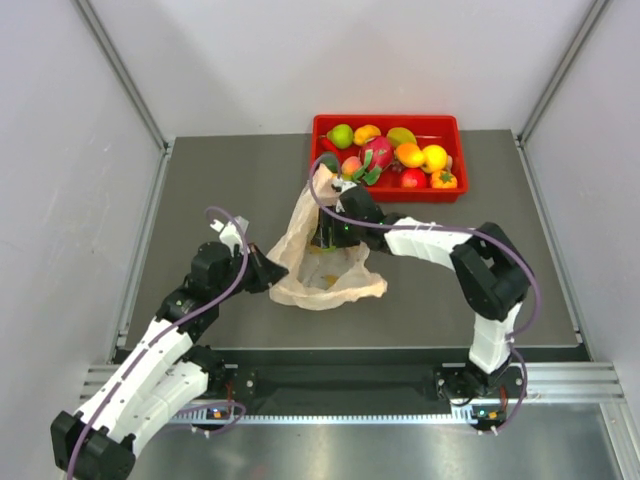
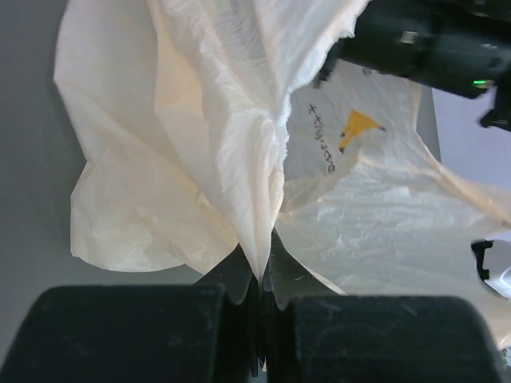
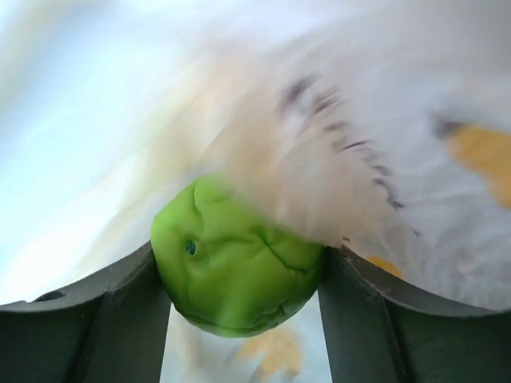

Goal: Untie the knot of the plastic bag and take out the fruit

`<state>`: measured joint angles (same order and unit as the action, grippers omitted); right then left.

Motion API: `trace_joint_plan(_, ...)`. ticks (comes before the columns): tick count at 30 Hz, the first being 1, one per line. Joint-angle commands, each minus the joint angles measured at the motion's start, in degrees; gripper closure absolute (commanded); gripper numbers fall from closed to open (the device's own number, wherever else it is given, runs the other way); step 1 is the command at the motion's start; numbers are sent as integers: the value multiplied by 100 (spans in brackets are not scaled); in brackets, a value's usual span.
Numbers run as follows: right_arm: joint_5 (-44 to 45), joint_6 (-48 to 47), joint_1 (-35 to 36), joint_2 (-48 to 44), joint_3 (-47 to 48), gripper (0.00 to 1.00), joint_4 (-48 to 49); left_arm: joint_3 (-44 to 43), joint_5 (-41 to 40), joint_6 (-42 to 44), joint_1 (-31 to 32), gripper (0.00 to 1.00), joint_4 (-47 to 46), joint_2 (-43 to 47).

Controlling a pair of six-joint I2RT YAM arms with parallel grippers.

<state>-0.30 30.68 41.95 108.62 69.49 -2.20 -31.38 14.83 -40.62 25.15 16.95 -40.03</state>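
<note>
The peach plastic bag [image 1: 335, 288] lies crumpled in mid-table with its top pulled up and open; no knot shows. My left gripper [image 1: 273, 272] is shut on a fold of the bag's left edge, seen close in the left wrist view [image 2: 263, 275], where the bag [image 2: 200, 144] spreads above the fingers. My right gripper [image 1: 326, 238] reaches down inside the bag's mouth. In the right wrist view it [image 3: 239, 263] is shut on a wrinkled green fruit [image 3: 231, 275], with bag plastic [image 3: 375, 152] draped over it. A yellow shape shows through the bag [image 1: 322, 280].
A red tray [image 1: 385, 120] at the back right of the bag holds several fruits [image 1: 410, 155], red, green, yellow and orange. My right arm [image 2: 423, 44] crosses the top right of the left wrist view. Walls close in the table's sides.
</note>
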Motion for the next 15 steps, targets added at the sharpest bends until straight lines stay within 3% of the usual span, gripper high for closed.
trace_joint_plan(1, -2731, -132, -91, -701, -59, 78, 502, 53, -287, 28, -19, 100, -122, -66)
trace_joint_plan(7, -5371, 88, -21, -816, -77, 79, 264, 18, -446, 37, -19, 100, -385, -329)
trace_joint_plan(15, -6403, -106, -29, -1141, 222, 87, -229, -123, -604, 195, -19, 100, -570, -681)
